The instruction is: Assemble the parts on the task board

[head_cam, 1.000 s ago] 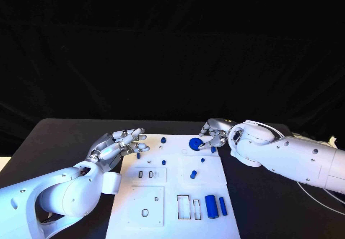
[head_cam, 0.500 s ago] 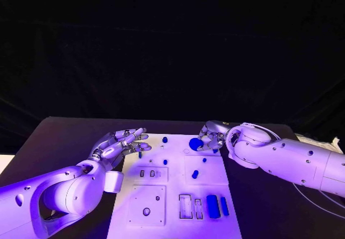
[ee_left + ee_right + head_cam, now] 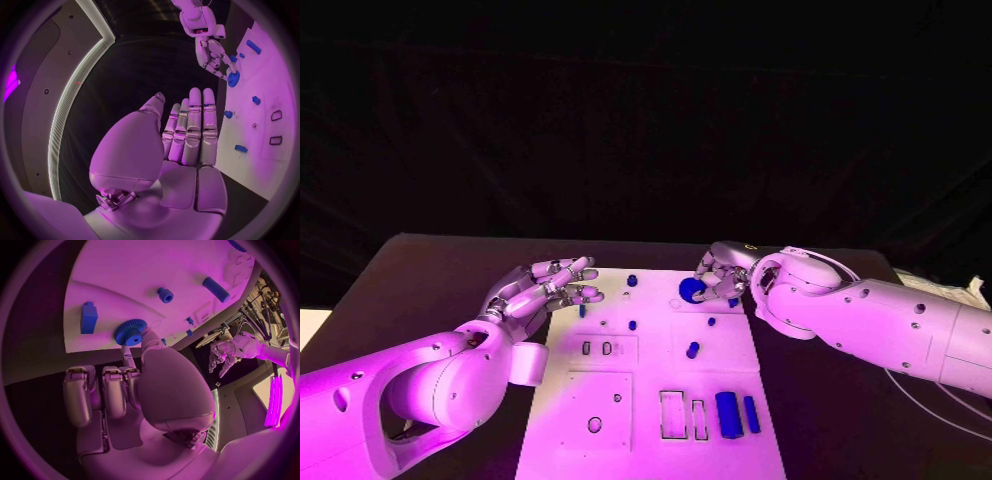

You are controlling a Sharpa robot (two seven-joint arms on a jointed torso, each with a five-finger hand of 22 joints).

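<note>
Right hand [image 3: 720, 275] unmoved, gripping gear [image 3: 691, 289]

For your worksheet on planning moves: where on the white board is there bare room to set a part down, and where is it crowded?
Bare room: the white board between the small blue peg and the two blue bars. Crowded: the far end, where the right robot hand holds the blue gear.

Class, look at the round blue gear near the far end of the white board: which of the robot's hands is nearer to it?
The right. The right hand has its fingertips on the blue gear, pinching it. The left hand hovers open over the board's opposite edge, well apart from the gear.
</note>
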